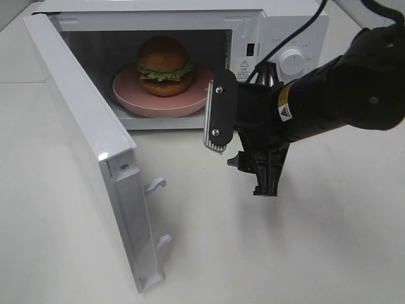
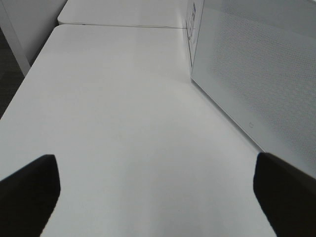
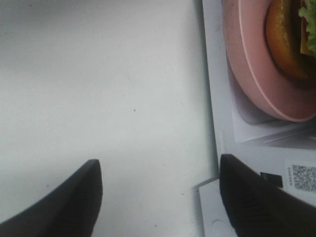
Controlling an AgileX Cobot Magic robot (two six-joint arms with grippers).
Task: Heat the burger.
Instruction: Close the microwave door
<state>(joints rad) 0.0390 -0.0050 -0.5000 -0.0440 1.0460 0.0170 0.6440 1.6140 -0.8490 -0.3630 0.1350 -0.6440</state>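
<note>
Burger: on pink plate inside open microwave, just beyond right end effector.
Right end effector: jaws apart, empty.
Left end effector: jaws apart, over counter.

a round burger with a glossy golden-brown bun, a frill of green lettuce and dark patty layers sits upright and whole, its top bun level. it rests on the middle of a round pink plate and is narrower than the plate, so bare rim shows at both sides and in front. burger and plate stand inside the cavity of a white microwave oven, whose door hangs wide open.
</note>
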